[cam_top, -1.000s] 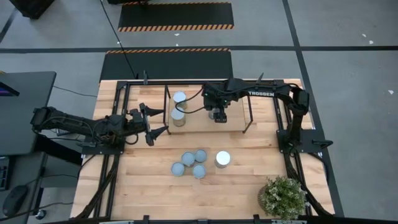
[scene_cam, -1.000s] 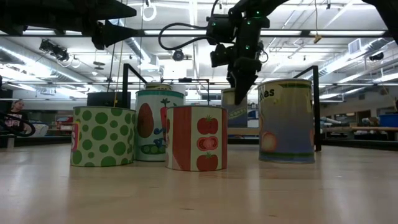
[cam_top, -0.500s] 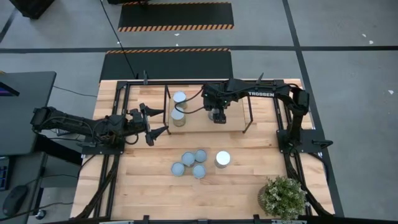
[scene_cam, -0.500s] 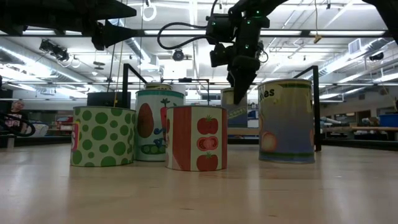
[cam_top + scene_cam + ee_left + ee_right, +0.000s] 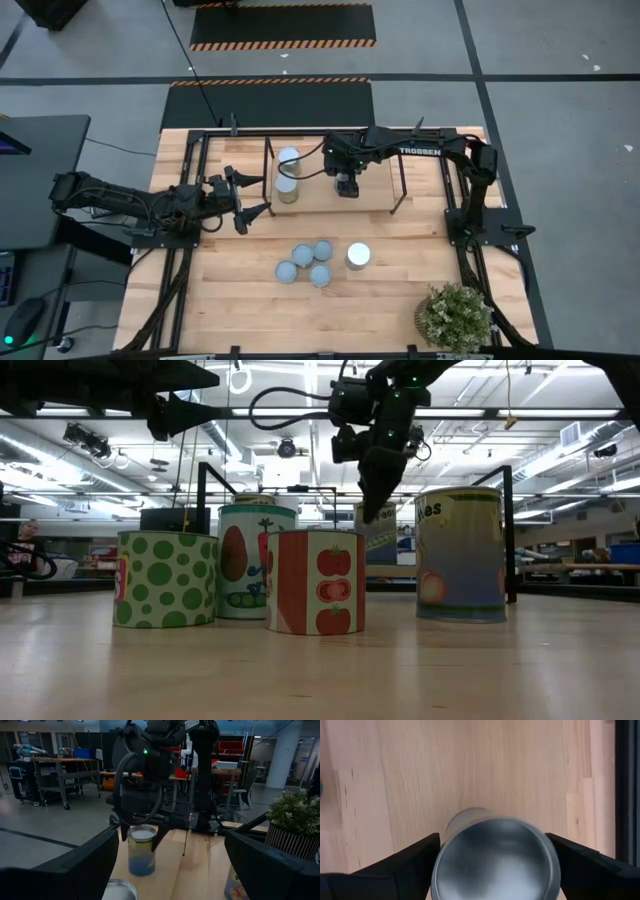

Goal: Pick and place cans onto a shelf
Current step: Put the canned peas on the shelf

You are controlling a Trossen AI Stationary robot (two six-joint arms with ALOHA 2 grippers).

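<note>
While right gripper (image 5: 345, 186) fingers straddle can (image 5: 495, 857) on shelf (image 5: 400, 180), arm reads TROSSEN; left gripper (image 5: 257, 201) spread

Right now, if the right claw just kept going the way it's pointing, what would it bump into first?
The right gripper points straight down over the shelf. First in its way is the silver-topped can, standing directly below between its open fingers; how far down is unclear.
</note>
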